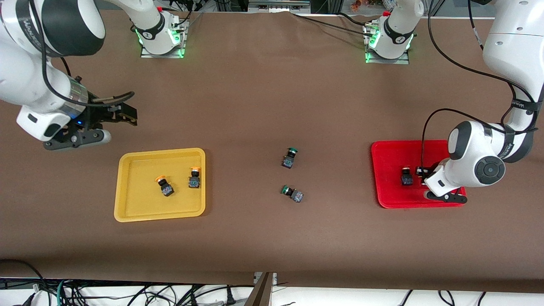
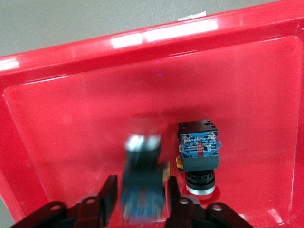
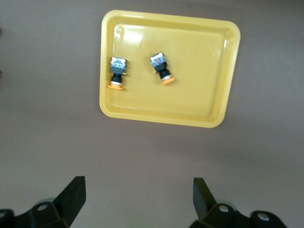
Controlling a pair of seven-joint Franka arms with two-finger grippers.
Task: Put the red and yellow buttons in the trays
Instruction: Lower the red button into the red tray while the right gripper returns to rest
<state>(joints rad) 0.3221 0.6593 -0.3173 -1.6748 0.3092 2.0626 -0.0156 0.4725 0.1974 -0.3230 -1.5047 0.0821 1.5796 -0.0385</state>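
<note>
The red tray (image 1: 391, 157) lies at the left arm's end of the table. One red button (image 1: 406, 177) lies in it, and it also shows in the left wrist view (image 2: 199, 153). My left gripper (image 1: 421, 172) is low over this tray. Its fingers stand slightly apart on either side of a second button (image 2: 142, 175), which is blurred and loose between them; the tray wall (image 2: 71, 57) is close by. The yellow tray (image 1: 127, 212) holds two yellow buttons (image 1: 165, 186) (image 1: 194, 178), both seen from the right wrist (image 3: 118, 71) (image 3: 161, 66). My right gripper (image 1: 129, 114) hangs open and empty over bare table (image 3: 139, 187).
Two green-capped buttons (image 1: 290, 158) (image 1: 293, 194) lie on the brown cloth between the trays. The arm bases (image 1: 161, 34) (image 1: 389, 40) stand along the table's edge farthest from the front camera.
</note>
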